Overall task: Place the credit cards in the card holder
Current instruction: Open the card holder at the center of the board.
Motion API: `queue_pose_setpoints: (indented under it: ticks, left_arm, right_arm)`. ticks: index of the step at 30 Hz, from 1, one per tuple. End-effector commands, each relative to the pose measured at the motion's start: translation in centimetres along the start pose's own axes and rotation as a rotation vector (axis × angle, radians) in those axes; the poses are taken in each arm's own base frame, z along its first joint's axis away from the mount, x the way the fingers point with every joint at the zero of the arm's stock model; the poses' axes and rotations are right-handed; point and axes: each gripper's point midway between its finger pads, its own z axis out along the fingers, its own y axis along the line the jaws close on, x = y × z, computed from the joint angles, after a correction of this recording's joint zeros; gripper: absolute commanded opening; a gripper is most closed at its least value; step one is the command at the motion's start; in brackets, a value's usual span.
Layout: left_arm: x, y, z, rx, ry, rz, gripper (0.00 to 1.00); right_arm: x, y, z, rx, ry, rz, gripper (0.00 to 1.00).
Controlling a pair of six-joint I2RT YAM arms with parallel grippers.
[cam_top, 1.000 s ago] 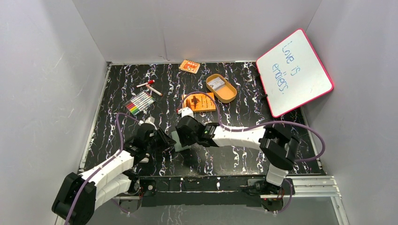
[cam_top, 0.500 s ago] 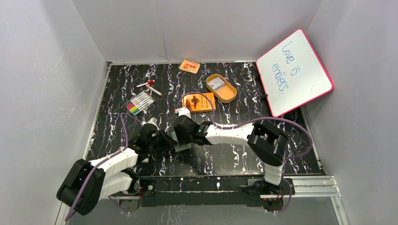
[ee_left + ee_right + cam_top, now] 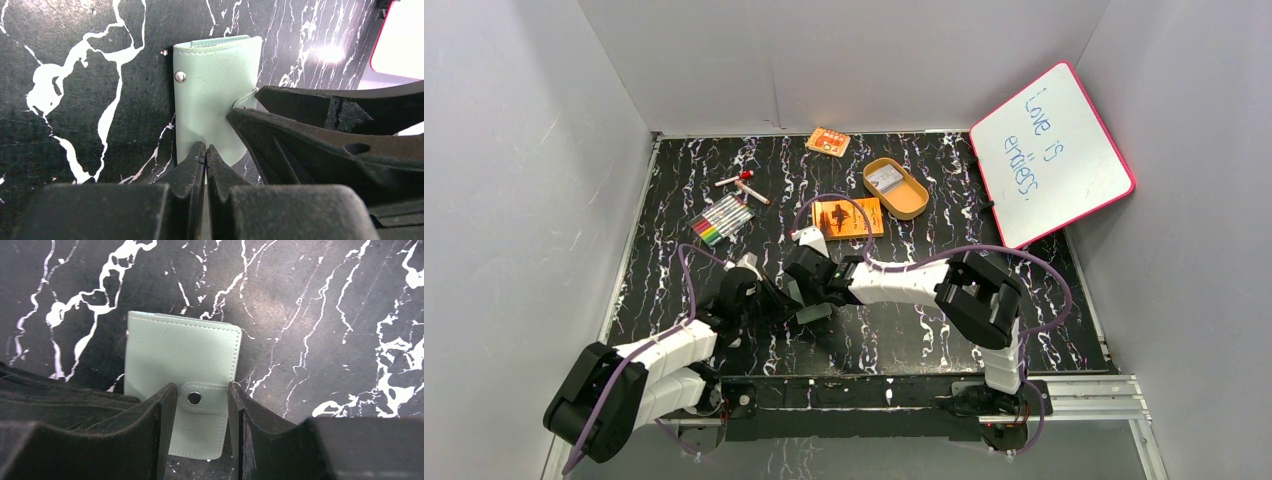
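Note:
The card holder (image 3: 180,350) is a mint grey-green wallet, folded shut and lying on the black marbled table. It also shows in the left wrist view (image 3: 215,85) and as a small patch in the top view (image 3: 795,291). My right gripper (image 3: 202,387) has its fingers part open on both sides of the snap tab (image 3: 205,399). My left gripper (image 3: 205,149) is shut on the holder's opposite edge, with a pale sliver between its tips. The right fingers (image 3: 300,135) show at the tab in the left wrist view. No loose credit card is clearly visible.
An orange book (image 3: 848,217) lies just behind the grippers. A tan oval tin (image 3: 895,187) holds a grey flat item. A small orange pack (image 3: 828,141) is at the back wall. Markers (image 3: 723,219) and a red pen (image 3: 742,183) lie at the left. A pink-framed whiteboard (image 3: 1052,152) leans at the right.
The right gripper has shifted a little to the left. The right arm's elbow has swung left with it.

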Motion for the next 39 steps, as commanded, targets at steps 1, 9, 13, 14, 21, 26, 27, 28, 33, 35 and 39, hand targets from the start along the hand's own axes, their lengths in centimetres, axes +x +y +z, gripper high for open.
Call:
queue_pose_setpoints:
  ticks: [1, 9, 13, 14, 21, 26, 27, 28, 33, 35, 39]
  left_arm:
    - [0.6, 1.4, -0.1, -0.043, 0.011, -0.002, 0.02]
    - [0.6, 1.5, 0.0, -0.045, 0.013, -0.004, 0.01]
    - [0.6, 1.5, 0.1, -0.047, 0.012, -0.004, 0.01]
    - [0.6, 1.5, 0.1, -0.048, 0.012, -0.005, 0.01]
    - [0.6, 1.6, 0.1, -0.051, 0.012, -0.005, 0.0]
    - [0.6, 1.7, 0.1, -0.057, 0.009, -0.006, 0.0]
    - [0.6, 1.8, 0.1, -0.06, 0.011, -0.006, 0.0]
    - [0.6, 1.8, 0.2, -0.06, 0.011, -0.005, 0.0]
    - [0.7, 2.1, 0.3, -0.073, 0.017, -0.008, 0.0]
    - [0.7, 2.1, 0.4, -0.076, 0.017, -0.009, 0.0]
    - [0.7, 2.2, 0.4, -0.082, 0.018, -0.005, 0.0]
  right_arm:
    - [-0.5, -1.6, 0.2, 0.093, -0.01, -0.035, 0.5]
    - [0.0, -1.1, 0.1, 0.105, -0.014, -0.092, 0.46]
    - [-0.3, -0.5, -0.4, 0.12, -0.034, -0.153, 0.5]
    - [-0.3, -0.4, -0.4, 0.126, -0.034, -0.167, 0.51]
    - [0.3, -1.0, -0.3, 0.163, -0.019, -0.199, 0.45]
    - [0.5, -1.2, -0.4, 0.17, -0.019, -0.205, 0.3]
    - [0.5, -1.2, -0.4, 0.17, -0.019, -0.206, 0.28]
    - [0.5, -1.2, -0.5, 0.17, -0.019, -0.206, 0.25]
    - [0.5, -1.3, -0.8, 0.167, -0.021, -0.203, 0.11]
    - [0.4, -1.3, -1.0, 0.165, -0.021, -0.198, 0.02]
    - [0.5, -1.4, -1.3, 0.163, -0.024, -0.184, 0.0]
